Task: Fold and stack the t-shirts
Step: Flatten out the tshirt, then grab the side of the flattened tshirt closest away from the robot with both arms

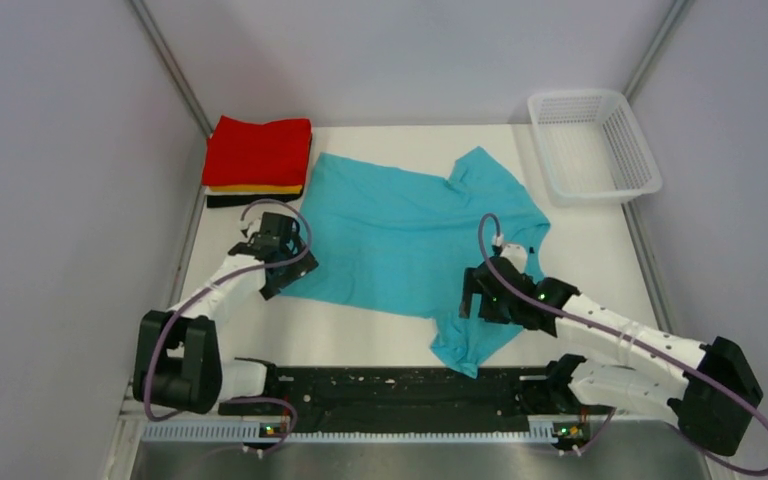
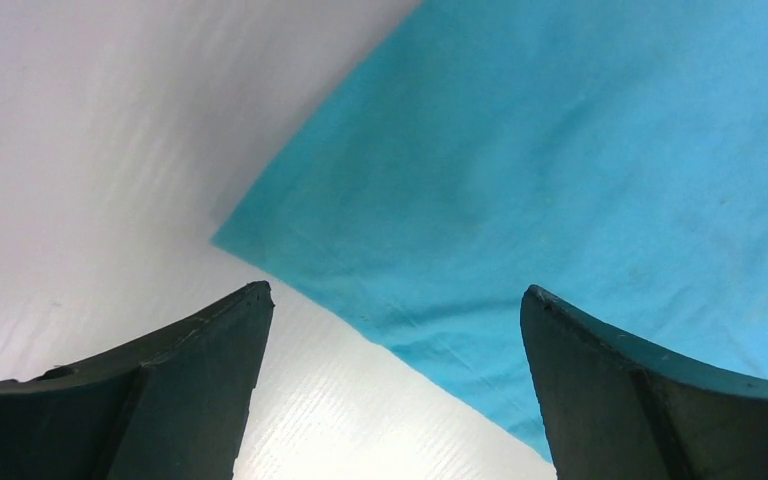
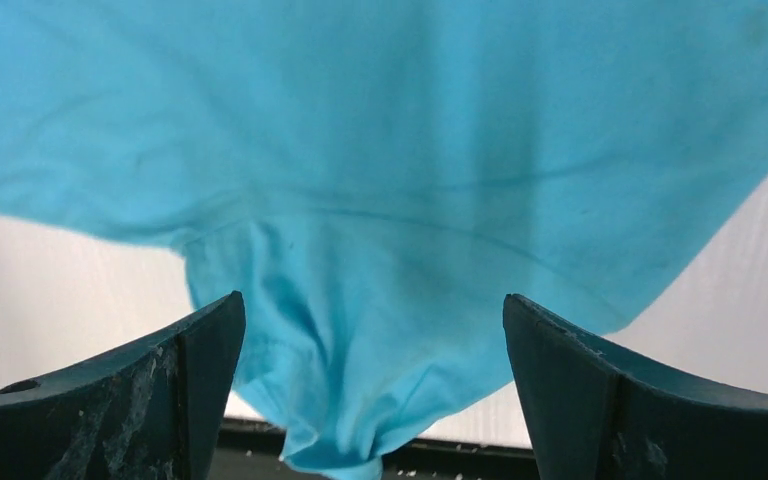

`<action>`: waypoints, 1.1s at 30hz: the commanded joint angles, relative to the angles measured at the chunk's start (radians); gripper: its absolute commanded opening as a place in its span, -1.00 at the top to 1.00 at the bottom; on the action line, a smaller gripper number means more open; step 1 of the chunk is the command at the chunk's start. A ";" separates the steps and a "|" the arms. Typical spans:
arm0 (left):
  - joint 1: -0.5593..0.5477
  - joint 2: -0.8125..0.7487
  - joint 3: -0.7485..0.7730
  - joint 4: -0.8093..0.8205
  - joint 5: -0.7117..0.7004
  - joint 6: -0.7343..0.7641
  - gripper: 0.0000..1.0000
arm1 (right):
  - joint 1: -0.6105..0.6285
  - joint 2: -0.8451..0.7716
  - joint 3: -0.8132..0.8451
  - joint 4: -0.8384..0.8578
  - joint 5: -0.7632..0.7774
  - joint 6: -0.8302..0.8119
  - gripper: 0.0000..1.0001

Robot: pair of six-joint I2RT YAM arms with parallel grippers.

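Hovering over a spread-out turquoise cloth t-shirt (image 1: 400, 235)
left gripper (image 2: 395, 300) at its near-left hem corner, right gripper (image 3: 375, 305) over the near sleeve, both jaws released.

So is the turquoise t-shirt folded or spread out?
Spread out: the turquoise t-shirt lies flat on the table, both sleeves showing, unlike the folded stack at the far left corner.

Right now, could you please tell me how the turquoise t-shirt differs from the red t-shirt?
The turquoise t-shirt lies spread open, sleeves out; the red t-shirt is folded square. The turquoise one lies alone in the middle; the red one tops a stack at the far left. Both are plain cloth.
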 commanded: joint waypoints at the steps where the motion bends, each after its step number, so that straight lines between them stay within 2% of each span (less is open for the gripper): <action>1: 0.077 -0.119 -0.056 -0.065 -0.037 -0.077 -0.97 | -0.097 0.022 0.043 0.039 0.012 -0.064 -0.97; 3: 0.153 -0.190 -0.102 -0.088 -0.038 -0.103 -0.98 | -0.097 0.019 0.044 0.035 0.001 -0.137 -0.97; 5: 0.241 -0.255 -0.146 -0.091 -0.035 -0.122 -0.97 | -0.096 0.008 0.037 0.051 -0.073 -0.229 -0.94; 8: 0.268 -0.308 -0.190 -0.061 -0.043 -0.135 -0.98 | -0.077 -0.003 0.019 0.074 -0.183 -0.299 -0.91; 12: 0.286 -0.263 -0.175 -0.074 -0.062 -0.131 -0.93 | 0.089 0.030 0.038 0.014 -0.131 -0.291 -0.91; 14: 0.292 -0.239 -0.183 -0.029 0.014 -0.115 -0.87 | 0.190 0.054 0.047 -0.002 -0.106 -0.266 -0.90; 16: 0.293 -0.210 -0.207 0.044 0.110 -0.120 -0.79 | 0.231 0.078 0.043 0.008 -0.116 -0.232 -0.88; 19: 0.292 -0.148 -0.205 0.085 0.086 -0.131 -0.69 | 0.294 0.119 0.027 0.040 -0.126 -0.211 -0.83; 22: 0.293 -0.083 -0.176 0.110 0.091 -0.123 -0.61 | 0.359 0.175 0.040 0.029 -0.066 -0.200 -0.82; 25: 0.293 -0.007 -0.151 0.134 0.128 -0.102 -0.33 | 0.378 0.245 0.062 0.006 -0.029 -0.185 -0.79; 28: 0.293 0.058 -0.125 0.138 0.147 -0.091 0.32 | 0.448 0.307 0.107 -0.012 0.005 -0.182 -0.73; 30: 0.293 0.085 -0.121 0.149 0.162 -0.090 0.87 | 0.499 0.352 0.148 -0.064 0.065 -0.156 -0.71; 31: 0.292 0.093 -0.121 0.156 0.168 -0.089 1.00 | 0.519 0.377 0.167 -0.094 0.096 -0.136 -0.70; 33: 0.293 0.103 -0.118 0.163 0.165 -0.086 1.00 | 0.538 0.426 0.185 -0.125 0.115 -0.103 -0.59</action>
